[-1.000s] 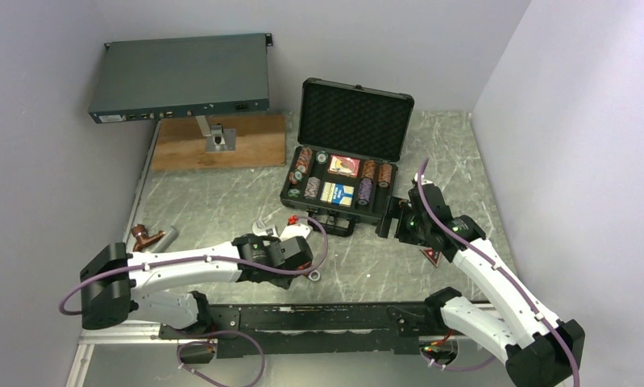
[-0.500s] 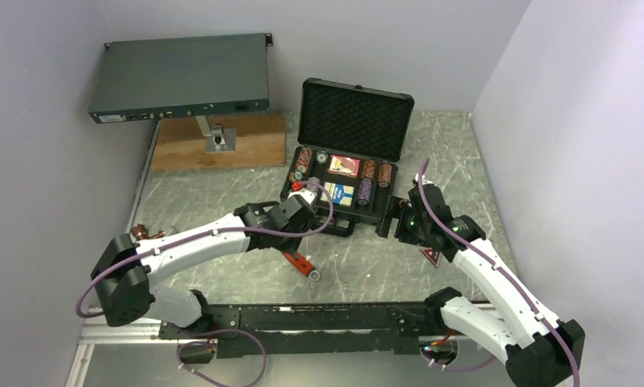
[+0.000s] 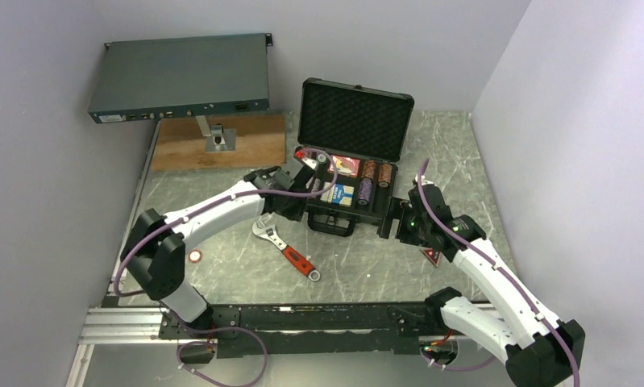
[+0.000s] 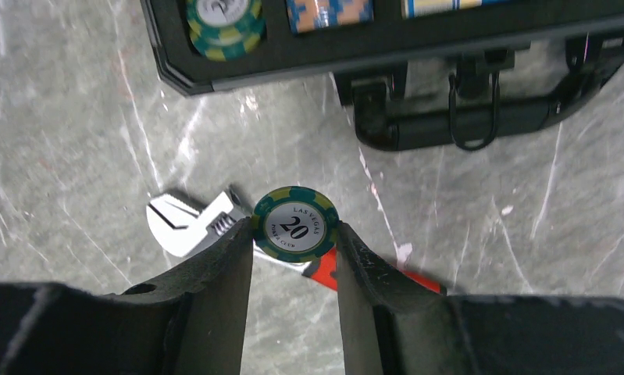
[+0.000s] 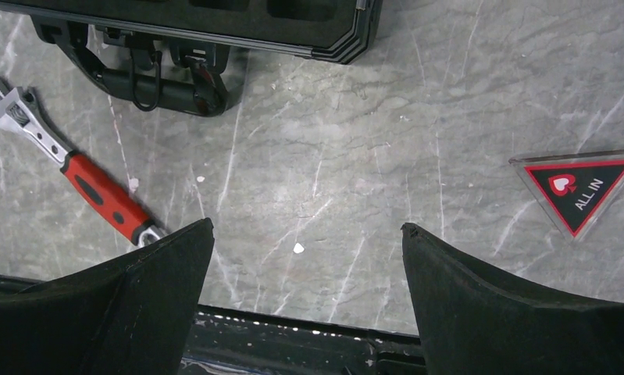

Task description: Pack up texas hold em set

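Now that my left arm has swung away from the wrench (image 3: 286, 250) and up to the left end of the case (image 3: 355, 121), the left gripper (image 4: 295, 234) pinches a green chip (image 4: 296, 224) by its rim, raised and not yet in a slot; I judge that lowering it into a chip row comes next. The right gripper (image 5: 306, 226) has not moved. It hangs wide open and empty near the triangle (image 5: 580, 186), which lies on the table outside the case, as does a loose chip (image 3: 196, 256).
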`<state>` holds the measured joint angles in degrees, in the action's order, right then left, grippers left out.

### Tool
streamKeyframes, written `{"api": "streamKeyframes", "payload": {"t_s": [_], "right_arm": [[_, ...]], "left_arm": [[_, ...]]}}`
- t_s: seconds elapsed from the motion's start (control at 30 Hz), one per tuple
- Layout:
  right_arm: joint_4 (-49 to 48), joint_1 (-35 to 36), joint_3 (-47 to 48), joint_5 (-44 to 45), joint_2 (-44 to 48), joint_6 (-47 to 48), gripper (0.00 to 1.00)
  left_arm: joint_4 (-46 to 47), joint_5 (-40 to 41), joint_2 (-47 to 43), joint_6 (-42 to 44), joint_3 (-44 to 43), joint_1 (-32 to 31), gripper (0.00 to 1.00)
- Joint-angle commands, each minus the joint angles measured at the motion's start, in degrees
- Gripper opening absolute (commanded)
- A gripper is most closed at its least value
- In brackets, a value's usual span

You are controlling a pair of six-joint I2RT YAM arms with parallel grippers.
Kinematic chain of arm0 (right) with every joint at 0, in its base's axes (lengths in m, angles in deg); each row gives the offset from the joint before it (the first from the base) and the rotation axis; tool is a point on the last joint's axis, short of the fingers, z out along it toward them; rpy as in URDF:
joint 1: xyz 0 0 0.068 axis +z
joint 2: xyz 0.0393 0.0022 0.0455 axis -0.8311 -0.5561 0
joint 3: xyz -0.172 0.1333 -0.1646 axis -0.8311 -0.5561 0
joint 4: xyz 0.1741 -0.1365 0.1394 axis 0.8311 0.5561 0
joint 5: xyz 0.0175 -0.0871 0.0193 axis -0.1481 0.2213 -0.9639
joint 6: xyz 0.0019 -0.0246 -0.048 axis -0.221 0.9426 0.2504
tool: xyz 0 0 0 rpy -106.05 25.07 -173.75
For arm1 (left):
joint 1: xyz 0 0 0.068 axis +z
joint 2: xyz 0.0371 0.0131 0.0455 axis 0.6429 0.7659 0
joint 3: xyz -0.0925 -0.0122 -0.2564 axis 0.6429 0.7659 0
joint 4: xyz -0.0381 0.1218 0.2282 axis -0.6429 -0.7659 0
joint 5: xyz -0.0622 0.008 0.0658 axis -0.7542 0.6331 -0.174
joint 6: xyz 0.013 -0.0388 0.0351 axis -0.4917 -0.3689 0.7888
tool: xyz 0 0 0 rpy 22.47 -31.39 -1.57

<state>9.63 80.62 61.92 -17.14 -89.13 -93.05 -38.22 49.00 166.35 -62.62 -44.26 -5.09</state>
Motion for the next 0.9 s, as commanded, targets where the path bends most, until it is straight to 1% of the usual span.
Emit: {"api": "streamKeyframes", "payload": {"t_s": [0.0, 0.3, 0.4, 0.43, 0.5, 0.63, 0.8, 0.87], "right_arm": [[0.6, -0.1, 2.7, 1.6, -0.2, 1.6, 0.93], [0.8, -0.1, 2.9, 1.8, -0.9, 2.1, 0.93], [0.8, -0.1, 2.8, 1.8, -0.9, 2.1, 0.93], [0.8, -0.1, 2.9, 1.7, -0.9, 2.1, 0.93], [0.8, -0.1, 2.9, 1.9, -1.0, 2.1, 0.93], [0.7, -0.2, 3.3, 1.8, -1.2, 2.6, 0.93], [-1.9, -0.1, 2.9, -1.7, -0.9, 4.6, 0.95], [-2.9, -0.1, 2.8, -2.5, -1.4, 5.0, 0.95]], "left_arm": [[1.1, -0.7, 3.1, 3.0, -5.3, 2.1, 0.27], [-0.3, -0.5, 10.6, 3.9, -13.3, 6.5, 0.24], [-1.2, -0.8, 12.2, 4.2, -15.3, 7.3, 0.25], [-1.4, -0.8, 12.2, 4.3, -15.5, 7.3, 0.26], [-0.8, -1.2, 10.8, 5.1, -14.3, 7.3, 0.35], [1.8, -2.1, 5.8, 6.2, -8.2, 7.4, 0.51], [5.6, -3.0, -1.9, 7.1, 0.8, 5.7, 0.59], [6.7, -3.7, -5.1, 7.5, 4.8, 3.8, 0.61]]}}
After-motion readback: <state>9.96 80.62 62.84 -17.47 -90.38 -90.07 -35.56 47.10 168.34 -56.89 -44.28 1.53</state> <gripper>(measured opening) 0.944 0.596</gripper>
